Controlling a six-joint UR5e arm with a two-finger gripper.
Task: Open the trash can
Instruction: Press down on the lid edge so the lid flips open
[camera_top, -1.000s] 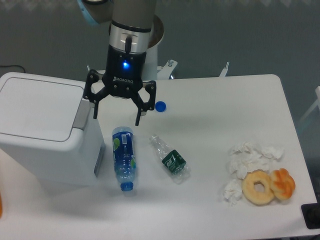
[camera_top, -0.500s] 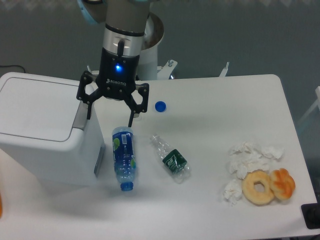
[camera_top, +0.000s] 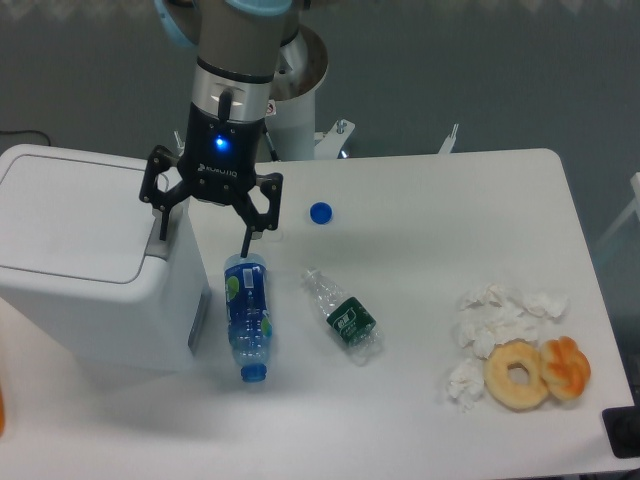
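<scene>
The trash can (camera_top: 85, 260) is a big white boxy bin at the left of the table, its flat lid down. A grey push tab (camera_top: 164, 235) runs along the lid's right edge. My gripper (camera_top: 202, 240) hangs open over that right edge. Its left fingertip (camera_top: 162, 230) sits just over the grey tab, and the right fingertip (camera_top: 243, 248) is above the base end of a blue bottle. Nothing is held between the fingers.
A blue plastic bottle (camera_top: 246, 315) lies right of the bin, a crushed clear bottle (camera_top: 342, 318) beside it. A blue cap (camera_top: 320, 212) lies behind them. Crumpled tissues (camera_top: 497, 318), a donut (camera_top: 517, 375) and an orange pastry (camera_top: 566, 366) sit at the right front.
The open gripper has moved left over the last second, from above the blue bottle toward the bin's right edge. Its left finger now reaches the grey tab.
</scene>
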